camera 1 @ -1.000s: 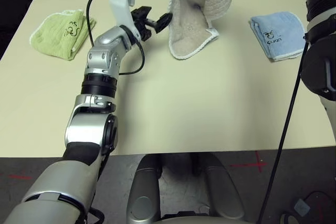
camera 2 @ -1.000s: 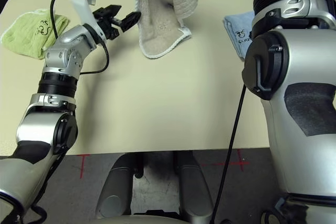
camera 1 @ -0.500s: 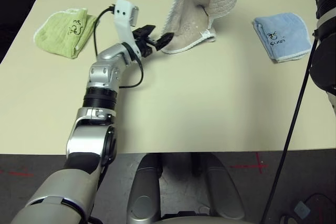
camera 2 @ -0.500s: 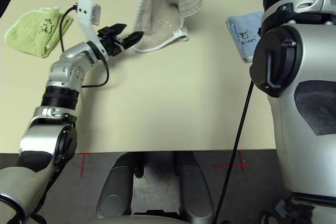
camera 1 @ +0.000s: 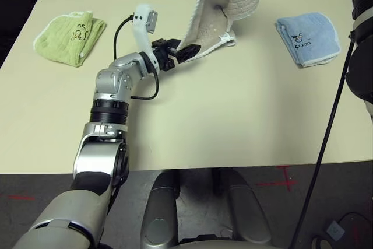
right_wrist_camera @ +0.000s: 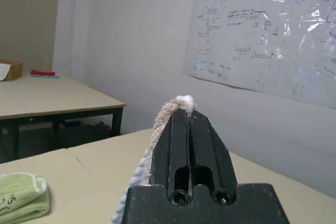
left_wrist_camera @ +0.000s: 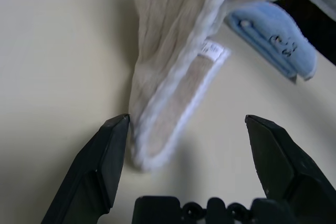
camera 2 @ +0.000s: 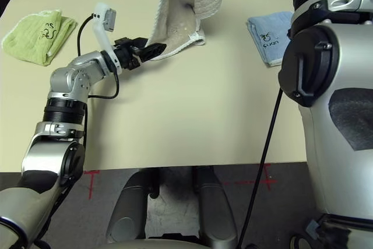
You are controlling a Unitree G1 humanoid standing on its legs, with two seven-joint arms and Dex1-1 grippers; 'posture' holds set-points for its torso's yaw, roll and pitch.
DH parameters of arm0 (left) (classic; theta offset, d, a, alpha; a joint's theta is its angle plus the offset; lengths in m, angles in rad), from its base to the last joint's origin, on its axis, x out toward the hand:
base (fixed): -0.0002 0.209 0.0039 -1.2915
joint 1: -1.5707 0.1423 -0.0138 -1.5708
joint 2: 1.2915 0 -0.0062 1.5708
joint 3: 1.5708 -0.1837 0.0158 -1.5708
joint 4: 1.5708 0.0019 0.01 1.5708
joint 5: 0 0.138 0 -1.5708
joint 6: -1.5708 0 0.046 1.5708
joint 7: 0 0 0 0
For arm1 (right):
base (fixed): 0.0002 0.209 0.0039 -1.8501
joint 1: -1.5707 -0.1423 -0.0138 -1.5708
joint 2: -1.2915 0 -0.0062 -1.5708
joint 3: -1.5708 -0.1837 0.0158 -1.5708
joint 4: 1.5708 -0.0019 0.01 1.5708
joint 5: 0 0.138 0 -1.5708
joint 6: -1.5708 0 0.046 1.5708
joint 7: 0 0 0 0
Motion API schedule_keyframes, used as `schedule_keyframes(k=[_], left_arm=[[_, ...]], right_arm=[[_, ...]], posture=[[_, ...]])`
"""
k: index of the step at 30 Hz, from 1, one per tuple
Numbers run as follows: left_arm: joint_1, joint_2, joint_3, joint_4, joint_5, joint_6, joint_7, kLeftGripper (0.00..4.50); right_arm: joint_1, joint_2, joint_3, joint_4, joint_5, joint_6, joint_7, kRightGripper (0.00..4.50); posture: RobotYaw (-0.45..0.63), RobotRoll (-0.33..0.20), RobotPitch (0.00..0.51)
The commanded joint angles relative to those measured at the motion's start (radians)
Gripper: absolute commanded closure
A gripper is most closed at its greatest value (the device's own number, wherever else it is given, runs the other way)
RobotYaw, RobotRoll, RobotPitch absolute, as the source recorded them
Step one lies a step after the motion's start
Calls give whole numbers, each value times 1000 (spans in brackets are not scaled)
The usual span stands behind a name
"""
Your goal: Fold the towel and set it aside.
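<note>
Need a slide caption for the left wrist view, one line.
Left claw, open, with the beige towel's white-edged lower corner between its fingers; folded blue towel beyond.

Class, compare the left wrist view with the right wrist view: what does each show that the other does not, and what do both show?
Left wrist view alone: the light-blue folded towel, the beige towel's white care tag and the open left jaws.

Right wrist view alone: the light-green folded towel, a wall sheet with writing, a second table and the right jaws, shut on the beige towel.

Both: the beige towel with its white edging, and the tabletop.
</note>
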Motion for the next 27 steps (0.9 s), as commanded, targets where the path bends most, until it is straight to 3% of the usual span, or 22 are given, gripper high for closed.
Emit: schedule_keyframes(k=[1, 12, 27], left_arm=[[-6, -12, -6, 36, 34, -31, 48, 0], [-2, -8, 19, 22, 4, 106, 75, 0], [-2, -55, 29, 32, -1, 115, 93, 0]], right_arm=[[-86, -42, -15, -36, -2, -55, 4, 4477], [-91, -50, -18, -43, -7, -65, 0, 4477], [-140, -62, -19, -22, -30, -98, -6, 4477]], posture=[[34, 0, 333], [24, 0, 327], [13, 0, 324]])
